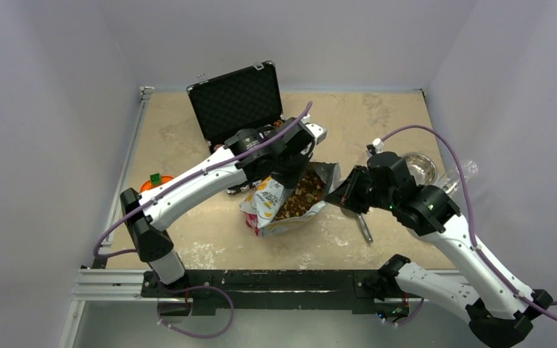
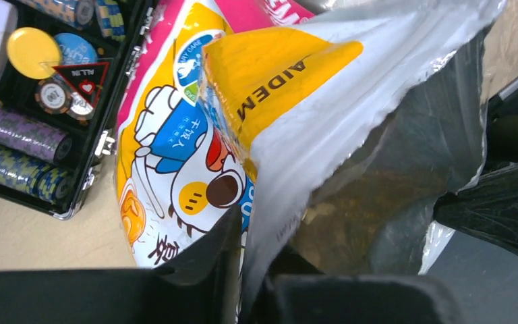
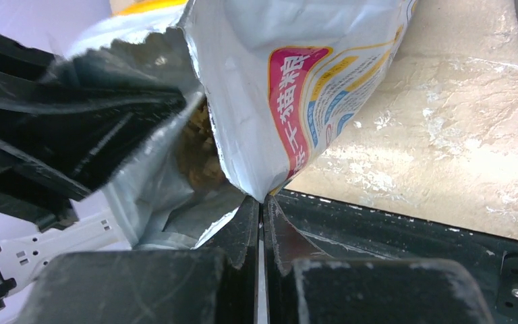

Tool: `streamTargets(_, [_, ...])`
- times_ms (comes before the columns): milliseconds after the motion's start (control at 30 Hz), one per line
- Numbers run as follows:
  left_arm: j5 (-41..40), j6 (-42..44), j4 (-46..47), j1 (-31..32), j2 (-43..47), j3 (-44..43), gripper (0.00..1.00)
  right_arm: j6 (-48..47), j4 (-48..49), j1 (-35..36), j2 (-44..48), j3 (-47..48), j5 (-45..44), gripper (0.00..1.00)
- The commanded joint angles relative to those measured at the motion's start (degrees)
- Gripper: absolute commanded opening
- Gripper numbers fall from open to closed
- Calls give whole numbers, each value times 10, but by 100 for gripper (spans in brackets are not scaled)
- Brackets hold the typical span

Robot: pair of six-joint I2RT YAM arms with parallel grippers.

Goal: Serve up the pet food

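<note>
The printed pet food bag [image 1: 268,203] lies open in the middle of the table, with brown kibble [image 1: 303,196] showing in its mouth. My left gripper [image 1: 288,177] is at the bag's left rim. In the left wrist view its fingers [image 2: 226,236] stand slightly apart, and the white bag edge [image 2: 290,175] passes loosely between them. My right gripper [image 1: 336,197] is shut on the bag's right rim. In the right wrist view it [image 3: 264,199] pinches the corner of the bag [image 3: 290,88], with kibble [image 3: 199,148] visible inside.
A steel bowl [image 1: 418,168] and a clear bottle [image 1: 460,174] stand at the right. A metal scoop [image 1: 363,226] lies under the right arm. An open black case [image 1: 236,101] holding poker chips [image 2: 23,131] is behind the bag. An orange object [image 1: 156,181] sits at the left.
</note>
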State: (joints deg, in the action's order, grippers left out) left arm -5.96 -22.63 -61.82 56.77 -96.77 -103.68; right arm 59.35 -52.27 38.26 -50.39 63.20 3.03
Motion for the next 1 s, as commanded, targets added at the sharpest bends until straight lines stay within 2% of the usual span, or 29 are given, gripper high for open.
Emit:
streamTargets(0, [-78, 60, -20, -5, 44, -63, 7, -20, 18, 1, 20, 1, -20, 0])
streamTargets(33, [-85, 64, -24, -5, 49, -84, 0, -32, 13, 1, 15, 0, -22, 0])
streamTargets(167, [-160, 72, -59, -5, 68, -160, 0, -78, -5, 4, -21, -4, -2, 0])
streamTargets(267, [-210, 64, -56, -5, 108, -150, 0, -102, -9, 19, -46, 9, 0, 0])
streamTargets(367, [-222, 35, -69, -5, 148, -128, 0, -119, 0, 49, -80, 45, 1, 0])
streamTargets(633, [-275, -51, -201, -40, 231, -99, 0, -158, 8, 158, -259, 260, 25, 0])
streamTargets(833, [-353, -106, -299, -76, 262, -118, 0, -174, 21, 174, -402, 446, 108, 0])
streamTargets(967, [-368, -131, -307, -83, 268, -109, 0, -183, 14, 168, -439, 486, 139, 0])
